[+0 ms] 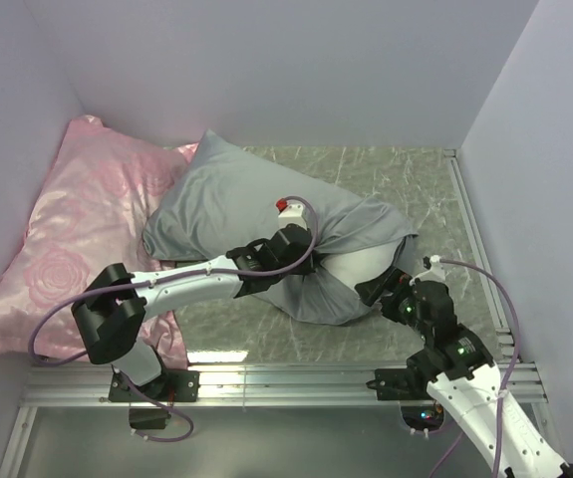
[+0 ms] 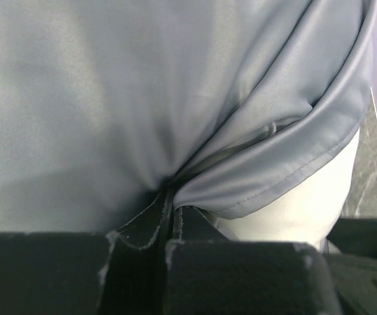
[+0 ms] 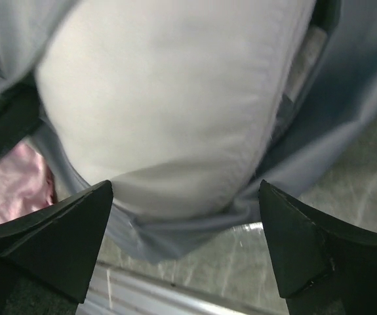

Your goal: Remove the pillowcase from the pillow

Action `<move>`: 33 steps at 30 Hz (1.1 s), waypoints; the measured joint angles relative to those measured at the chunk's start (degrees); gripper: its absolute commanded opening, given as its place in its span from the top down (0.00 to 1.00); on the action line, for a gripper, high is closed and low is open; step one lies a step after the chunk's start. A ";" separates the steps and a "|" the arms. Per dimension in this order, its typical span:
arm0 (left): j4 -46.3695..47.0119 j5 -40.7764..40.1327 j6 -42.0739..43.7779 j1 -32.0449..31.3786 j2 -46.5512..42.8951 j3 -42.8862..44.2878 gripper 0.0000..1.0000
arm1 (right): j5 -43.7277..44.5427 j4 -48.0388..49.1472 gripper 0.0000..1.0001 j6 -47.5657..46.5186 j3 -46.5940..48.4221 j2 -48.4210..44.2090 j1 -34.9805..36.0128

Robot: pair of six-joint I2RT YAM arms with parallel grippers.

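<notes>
Lower right in the overhead view, the right gripper is sitting released, its wrist camera alone showing fingers spread wide either side of the white pillow bulging from the grey hem. At centre, the left gripper is clenching a fold of the pillowcase, a pinch its wrist view is revealing. Beyond, the overhead is showing the cased pillow overlapping a pink rose-patterned pillow at upper left.
</notes>
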 measured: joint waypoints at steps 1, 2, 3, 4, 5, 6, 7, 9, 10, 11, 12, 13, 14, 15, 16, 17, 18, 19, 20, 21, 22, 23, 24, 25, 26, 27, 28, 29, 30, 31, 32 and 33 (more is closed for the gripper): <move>-0.02 0.48 0.13 0.07 0.00 0.00 1.00 | 0.42 1.73 0.00 -0.13 -1.11 -1.27 0.00; -0.02 0.94 0.22 0.11 0.00 -0.02 0.99 | 0.79 2.95 0.00 -0.13 -2.08 -2.25 0.00; -0.02 1.36 0.24 0.15 -0.02 -0.07 1.00 | 1.18 4.26 0.00 -0.13 -3.19 -3.82 0.00; -0.04 1.60 0.24 0.13 -0.02 -0.13 0.99 | 1.57 5.27 0.00 -0.11 -4.09 -5.05 0.00; -0.13 1.77 0.24 0.09 -0.04 -0.20 0.99 | 2.03 6.29 0.00 -0.11 -4.74 -5.88 0.00; -0.22 1.92 0.22 -0.04 -0.13 -0.33 0.99 | 2.49 7.23 0.00 -0.13 -5.18 -6.32 0.00; -0.35 2.01 0.22 -0.24 -0.26 -0.46 0.99 | 2.75 7.89 0.00 -0.13 -5.40 -6.40 0.00; -0.46 2.05 0.22 -0.81 -0.85 -1.09 0.99 | 3.56 9.38 0.00 -0.13 -5.62 -5.99 0.00; -0.76 2.03 0.20 -1.20 -1.22 -1.38 0.99 | 3.61 10.27 0.00 -0.13 -5.75 -5.49 0.00; -1.20 2.01 0.22 -1.55 -1.49 -1.49 0.99 | 3.54 11.67 0.00 -0.11 -6.12 -4.66 0.00; -1.62 1.95 0.20 -1.92 -1.75 -1.53 0.99 | 3.37 12.70 0.00 -0.09 -6.56 -3.76 0.00; -1.99 1.90 0.22 -2.34 -1.97 -1.53 0.99 | 2.97 13.92 0.00 0.07 -7.15 -2.38 0.00; -2.27 1.79 0.20 -2.67 -2.10 -1.53 0.99 | 2.47 14.80 0.00 0.20 -7.74 -1.11 0.00; -2.84 1.60 0.20 -3.06 -2.27 -1.53 0.99 | 2.19 15.52 0.00 0.42 -8.28 -0.13 0.00; -3.19 1.53 0.22 -3.26 -2.29 -1.53 0.99 | 2.08 15.87 0.00 0.66 -8.66 0.37 0.00; -3.43 1.51 0.22 -3.39 -2.27 -1.53 0.99 | 2.01 16.15 0.00 0.83 -8.94 0.48 0.00; -3.72 1.51 0.22 -3.48 -2.27 -1.53 0.99 | 1.99 16.20 0.00 1.01 -9.09 0.28 0.00; -3.91 1.51 0.24 -3.54 -2.27 -1.51 0.99 | 1.99 16.17 0.00 1.18 -9.16 -0.09 0.00; -4.00 1.51 0.26 -3.58 -2.23 -1.44 0.99 | 1.99 16.15 0.00 1.31 -9.16 -0.61 0.00; -4.17 1.51 0.26 -3.63 -2.12 -1.22 0.99 | 1.99 16.22 0.00 1.38 -9.16 -0.74 0.00; -4.31 1.51 0.35 -3.65 -1.99 -0.96 0.99 | 2.01 16.31 0.02 1.42 -9.16 -0.68 0.00; -4.57 1.49 0.48 -3.69 -1.79 -0.66 0.99 | 1.97 16.59 0.03 1.44 -9.18 -0.33 0.00; -4.72 1.51 0.72 -3.82 -1.64 -0.35 0.99 | 1.84 17.07 0.04 1.51 -9.18 0.31 0.00; -4.94 1.46 0.92 -4.00 -1.49 -0.13 0.98 | 1.64 17.92 0.06 1.60 -9.25 1.27 0.00; -5.18 1.46 1.22 -4.17 -1.33 0.11 0.96 | 1.38 19.12 0.08 1.62 -9.46 2.54 0.00; -5.44 1.46 1.49 -4.46 -1.16 0.37 0.95 | 1.07 20.44 0.11 1.68 -9.81 3.76 0.00; -5.55 1.46 1.77 -4.74 -1.05 0.52 0.93 | 0.90 21.44 0.29 1.70 -10.14 4.83 0.02; -5.79 1.49 1.99 -5.05 -0.94 0.66 0.90 | 0.61 21.94 0.51 1.53 -10.27 5.51 0.02; -5.97 1.51 2.29 -5.38 -0.92 0.72 0.89 | 0.31 22.67 0.74 1.27 -10.32 6.23 0.09; -6.27 1.51 2.69 -5.81 -0.92 0.87 0.87 | -0.17 23.45 1.00 1.16 -10.19 6.62 0.13; -6.75 1.51 3.08 -6.29 -0.90 1.16 0.84 | -0.68 23.78 1.00 1.36 -9.66 6.97 0.22; -6.93 1.49 3.39 -6.75 -0.85 1.42 0.81 | -0.94 23.43 1.00 1.18 -8.90 7.10 0.24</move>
